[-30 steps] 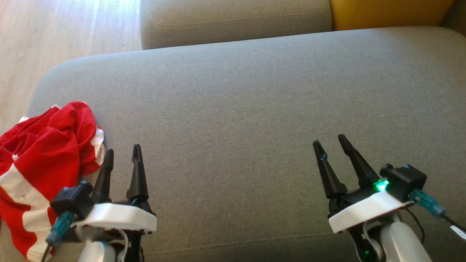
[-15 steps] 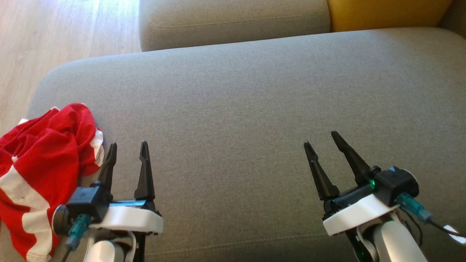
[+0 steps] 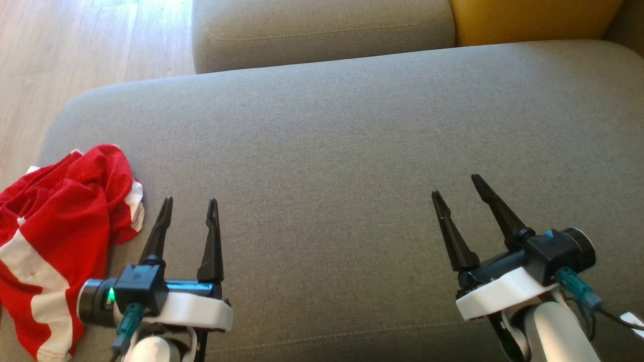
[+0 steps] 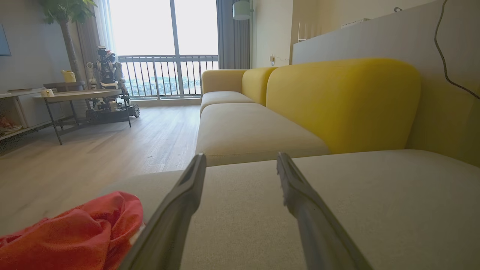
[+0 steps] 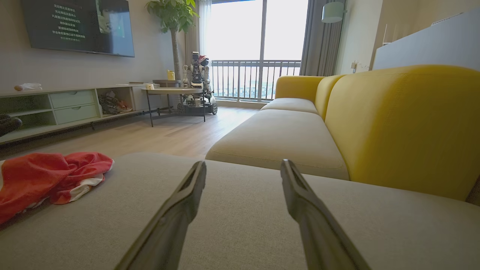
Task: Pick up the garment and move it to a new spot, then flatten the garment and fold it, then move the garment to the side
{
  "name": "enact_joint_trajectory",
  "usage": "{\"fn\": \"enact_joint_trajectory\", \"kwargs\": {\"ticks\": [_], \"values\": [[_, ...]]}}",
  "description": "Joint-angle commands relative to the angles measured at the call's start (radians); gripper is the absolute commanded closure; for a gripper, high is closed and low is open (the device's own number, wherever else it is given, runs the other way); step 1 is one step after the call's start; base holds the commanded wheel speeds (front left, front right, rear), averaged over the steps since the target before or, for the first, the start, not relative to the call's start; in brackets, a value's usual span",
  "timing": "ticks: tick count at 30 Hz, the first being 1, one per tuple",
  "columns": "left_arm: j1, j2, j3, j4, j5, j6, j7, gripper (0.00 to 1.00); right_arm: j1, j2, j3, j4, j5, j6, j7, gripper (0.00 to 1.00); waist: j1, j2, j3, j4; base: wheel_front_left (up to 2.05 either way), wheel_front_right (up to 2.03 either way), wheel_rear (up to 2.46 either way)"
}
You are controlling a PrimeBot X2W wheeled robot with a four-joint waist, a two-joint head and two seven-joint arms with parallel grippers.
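Daylight pours from the window (image 5: 240, 33), blown white; floor (image 3: 75, 40) glares; my wrist views bend at edges and blur close up.

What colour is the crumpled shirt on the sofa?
The garment is red with white stripes, clearest in the head view.

1. The left gripper (image 3: 191, 200) has two long black fingers which taper to pointed tips; the right gripper (image 3: 454, 184) looks the same.
2. Each one sits on a flat white plastic wrist shell (image 3: 193, 310).
3. A small black camera block (image 3: 141, 289) is mounted on each wrist, and beside the left one a green light (image 3: 109, 296) glows.
4. A teal cable plug (image 3: 576, 294) enters each camera.
5. Below the right shell there is a pale rounded forearm (image 3: 553, 332).
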Motion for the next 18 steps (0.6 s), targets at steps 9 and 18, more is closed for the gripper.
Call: {"fn": "enact_joint_trajectory", "kwargs": {"ticks": [9, 18], "values": [[-0.032, 0.009, 0.026, 0.01, -0.015, -0.016, -0.006, 0.0, -0.052, -0.008, -0.009, -0.013, -0.009, 0.0, -0.009, 0.0, 0.0, 0.0, -0.001, 0.005, 0.0, 0.0, 0.0], [-0.031, 0.009, 0.025, 0.027, -0.011, -0.017, -0.006, 0.0, -0.046, -0.008, -0.023, -0.011, -0.015, 0.0, -0.009, 0.0, 0.0, 0.0, -0.004, 0.025, 0.0, 0.0, 0.0]]}}
